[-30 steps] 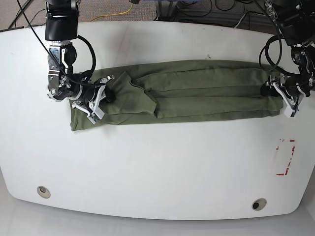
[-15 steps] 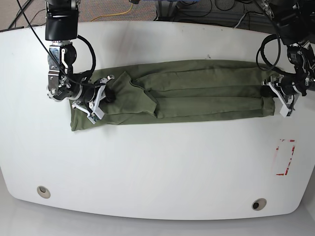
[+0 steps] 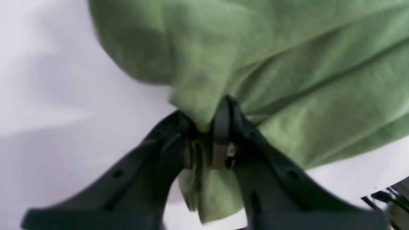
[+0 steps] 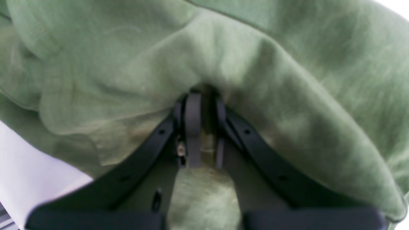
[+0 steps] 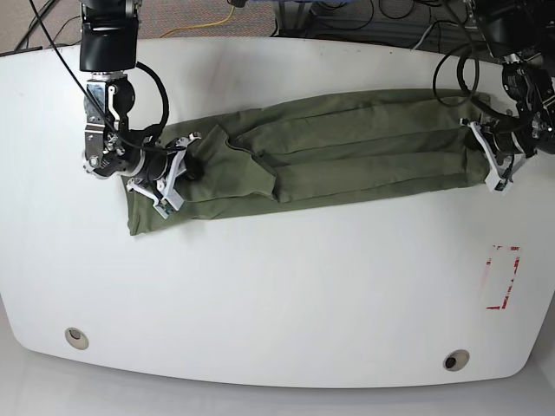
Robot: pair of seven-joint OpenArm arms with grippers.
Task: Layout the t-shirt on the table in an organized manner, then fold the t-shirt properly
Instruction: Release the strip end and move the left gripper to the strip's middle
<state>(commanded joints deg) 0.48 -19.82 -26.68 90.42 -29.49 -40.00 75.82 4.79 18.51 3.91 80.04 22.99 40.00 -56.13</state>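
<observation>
**Gripping both ends of the folded t-shirt**

Stretching across the upper half of the table (image 5: 277,295), the olive-green t-shirt (image 5: 329,147) lies as a long narrow band, folded lengthwise, with its end on the base view's right sitting a little higher than the other. A sleeve lies folded over the body near the band's left part.

The left gripper (image 5: 486,160) holds the end at the base view's right; in its wrist view the black jaws are closed together on a bunched fold of the cloth (image 3: 204,121), with more fabric hanging between the fingers below the pinch.

The right gripper (image 5: 173,178) holds the opposite end, and its jaws are likewise clamped on a gather of fabric (image 4: 204,95), the cloth draping over both fingers.

A red tape rectangle (image 5: 501,277) marks the table near its right edge, well apart from the shirt. Two round grommet holes (image 5: 76,336) sit near the front edge.
</observation>
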